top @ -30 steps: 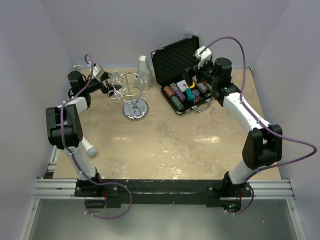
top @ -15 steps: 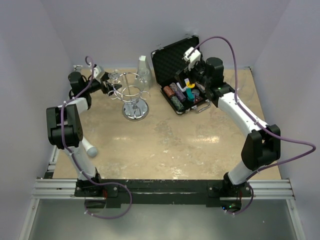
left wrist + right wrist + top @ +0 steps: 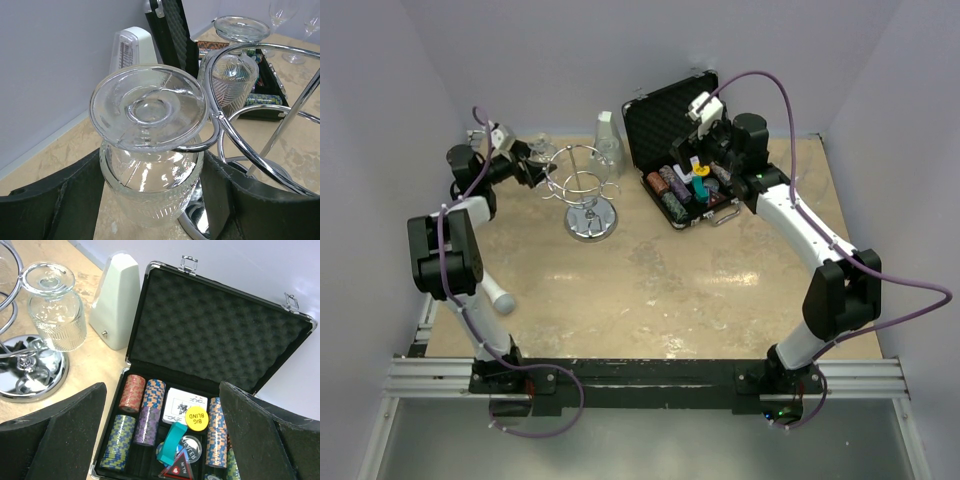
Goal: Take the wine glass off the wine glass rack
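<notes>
The chrome wine glass rack [image 3: 588,195] stands at the back left on its round mirrored base [image 3: 30,375]. A clear wine glass [image 3: 150,185] hangs upside down, its foot [image 3: 147,107] on top, its stem still inside a wire loop [image 3: 210,135] at the rack's left side. My left gripper [image 3: 150,200] is shut on this glass's bowl, one finger touching each side; it also shows in the top view [image 3: 525,165]. A second glass [image 3: 52,310] hangs on the rack's far side. My right gripper [image 3: 162,440] is open and empty above the chip case.
An open black case [image 3: 685,150] of poker chips and cards lies at the back centre-right. A white metronome [image 3: 606,135] stands behind the rack. More glasses [image 3: 280,10] stand far right. A grey ball-ended object [image 3: 500,297] lies by the left arm.
My left gripper has shifted a little back and to the left with the glass in it. My right gripper swung left over the case, then held still.
</notes>
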